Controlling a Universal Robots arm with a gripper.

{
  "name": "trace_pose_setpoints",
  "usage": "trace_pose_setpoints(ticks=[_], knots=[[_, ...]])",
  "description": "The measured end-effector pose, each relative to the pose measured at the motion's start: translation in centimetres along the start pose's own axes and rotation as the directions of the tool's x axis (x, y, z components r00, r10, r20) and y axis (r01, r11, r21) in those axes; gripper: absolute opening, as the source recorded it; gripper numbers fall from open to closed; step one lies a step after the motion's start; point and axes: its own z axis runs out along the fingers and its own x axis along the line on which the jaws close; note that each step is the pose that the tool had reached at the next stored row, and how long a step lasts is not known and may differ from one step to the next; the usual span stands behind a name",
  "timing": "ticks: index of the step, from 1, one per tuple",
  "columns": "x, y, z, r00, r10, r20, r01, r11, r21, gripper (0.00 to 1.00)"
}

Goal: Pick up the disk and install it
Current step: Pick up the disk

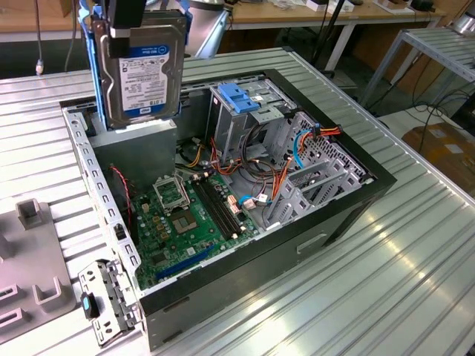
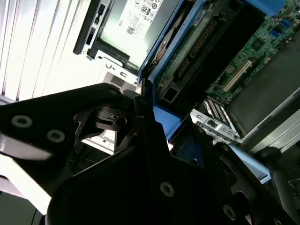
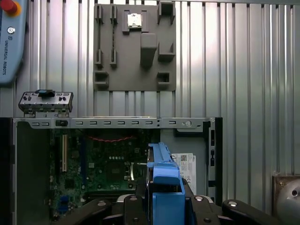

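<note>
The disk hangs upright in the air above the back left corner of the open computer case in the exterior view. It is silver-grey with a white-and-blue label and blue rails along its edges. My gripper is shut on its upper end. In the first wrist view the disk's blue rail runs edge-on between the black fingers, over the case interior. The second wrist view shows the disk's underside and the black fingers clamped on a blue rail.
Inside the case are the green motherboard, a metal drive cage with a blue latch, loose cables and the grey power-supply box below the disk. A grey fixture plate and a metal bracket lie on the ribbed table beside the case.
</note>
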Motion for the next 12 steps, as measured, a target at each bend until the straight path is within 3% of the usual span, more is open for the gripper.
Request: trace_pose_setpoints(ticks=[8, 10, 12], knots=[[-0.01, -2.42, -0.03, 1.0000, 0.000, -0.0009, 0.000, 1.0000, 0.0000, 0.37], [-0.02, -3.62, -0.04, 1.0000, 0.000, -0.0014, 0.000, 1.0000, 0.0000, 0.37], [-0.02, -4.22, -0.05, 1.0000, 0.000, -0.0017, 0.000, 1.0000, 0.0000, 0.37]])
